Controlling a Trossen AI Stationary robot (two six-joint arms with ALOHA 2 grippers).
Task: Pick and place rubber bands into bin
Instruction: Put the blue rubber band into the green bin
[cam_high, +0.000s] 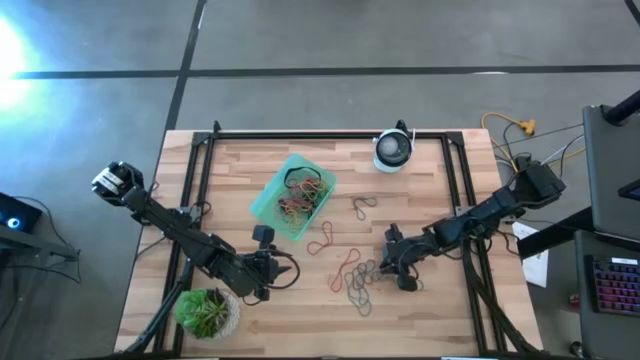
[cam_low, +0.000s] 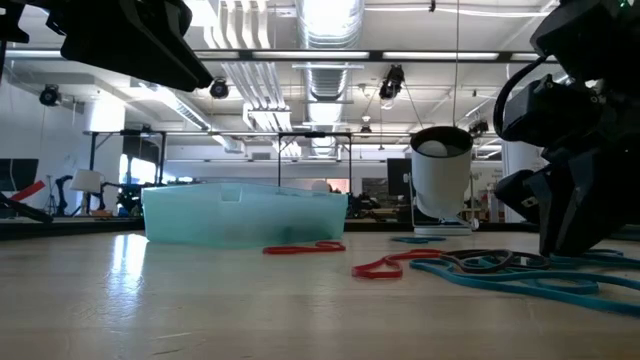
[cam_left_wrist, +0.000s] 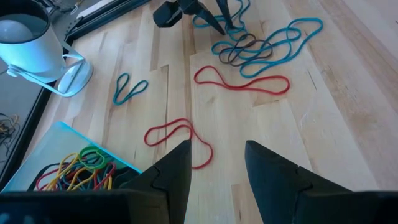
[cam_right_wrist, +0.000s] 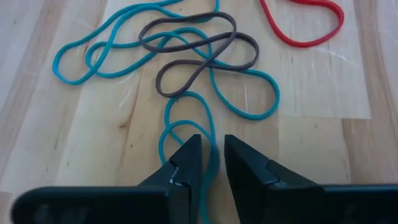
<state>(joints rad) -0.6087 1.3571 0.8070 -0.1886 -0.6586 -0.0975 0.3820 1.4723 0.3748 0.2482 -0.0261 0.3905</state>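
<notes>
The teal bin (cam_high: 293, 195) stands on the table's middle left and holds several coloured rubber bands (cam_left_wrist: 81, 168). Loose rubber bands lie flat on the wood: a tangle of teal and brown ones (cam_right_wrist: 186, 56), red ones (cam_left_wrist: 242, 81) and a small teal one (cam_left_wrist: 129, 88). My right gripper (cam_right_wrist: 212, 158) points steeply down at the tangle's right edge, narrowly open, with one teal strand (cam_right_wrist: 211, 140) running between its fingers. My left gripper (cam_left_wrist: 214, 165) hangs open above the table beside the bin's near corner, with nothing between its fingers. My right gripper has its fingers on either side of a teal band's strand (cam_right_wrist: 210, 134) at the tangle's edge, coming from above at a slant. The band lies flat on the table. Whether the fingers touch it I cannot tell.
A white-and-black round device (cam_high: 393, 150) stands at the far edge. A potted green plant (cam_high: 207, 312) sits at the near left corner. Black rails (cam_high: 330, 135) frame the tabletop. Two red rubber bands lie between the bin and the tangle.
</notes>
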